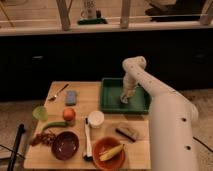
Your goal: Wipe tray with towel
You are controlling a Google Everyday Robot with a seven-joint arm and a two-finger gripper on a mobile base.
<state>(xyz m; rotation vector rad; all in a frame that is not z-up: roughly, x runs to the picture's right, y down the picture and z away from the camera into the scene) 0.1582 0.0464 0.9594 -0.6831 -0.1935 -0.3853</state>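
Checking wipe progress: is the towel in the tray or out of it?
In: the towel sits on the tray floor near its middle, directly under the hand.

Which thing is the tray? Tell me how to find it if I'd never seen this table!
Look at the wooden table and go to its far right corner. The tray lies there, with the robot's claw reaching down into it. It is the only flat, dark green rectangle with a raised rim, while the brown bowl and the orange bowl nearer the front are round.
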